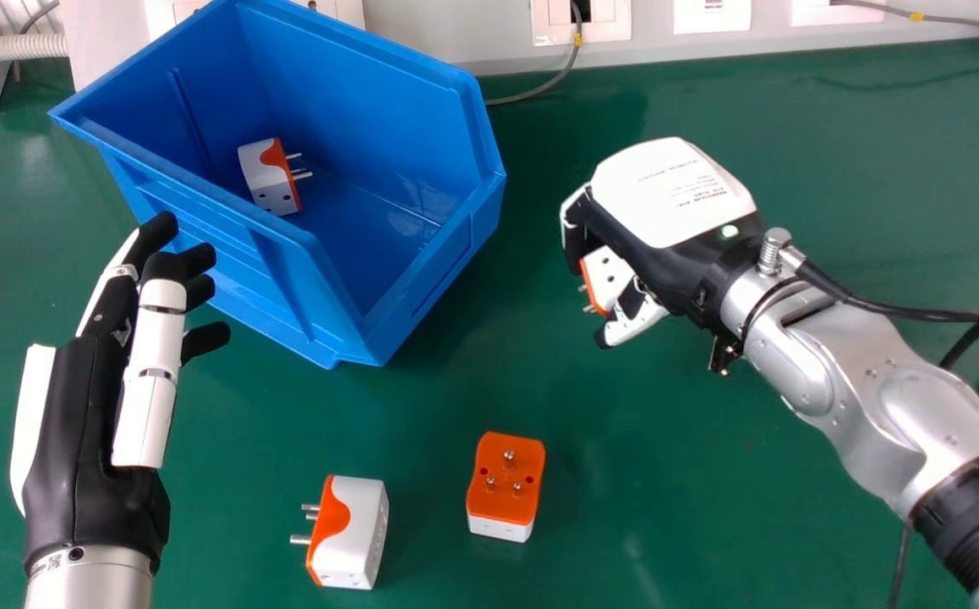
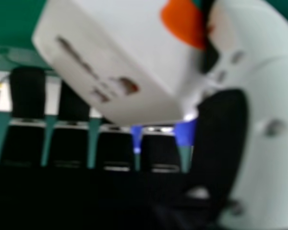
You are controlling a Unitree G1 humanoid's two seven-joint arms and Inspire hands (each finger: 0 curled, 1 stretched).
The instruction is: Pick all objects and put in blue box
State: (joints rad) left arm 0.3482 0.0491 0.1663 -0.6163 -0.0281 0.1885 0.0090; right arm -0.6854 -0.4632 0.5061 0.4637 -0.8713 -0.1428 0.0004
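Note:
My right hand (image 1: 667, 203) is to the right of the blue box (image 1: 405, 313), its fingers and thumb curled round a white-orange plug adapter (image 1: 606, 275) whose pins point left. The right hand view has the held adapter (image 2: 115, 62) close up, between the thumb and fingers of my right hand (image 2: 221, 143). Inside the box lies another adapter (image 1: 270, 178). Two more rest on the table: one on its side (image 1: 354, 533) with pins to the left, one (image 1: 506, 486) with its orange pin face up. My left hand (image 1: 84, 423) hovers left of the box, fingers relaxed.
The green table (image 1: 752, 507) carries the box at its back left. Along the rear edge runs a wall with white sockets (image 1: 578, 21) and a grey cable (image 1: 540, 89). A black cable (image 1: 904, 311) hangs along my right forearm.

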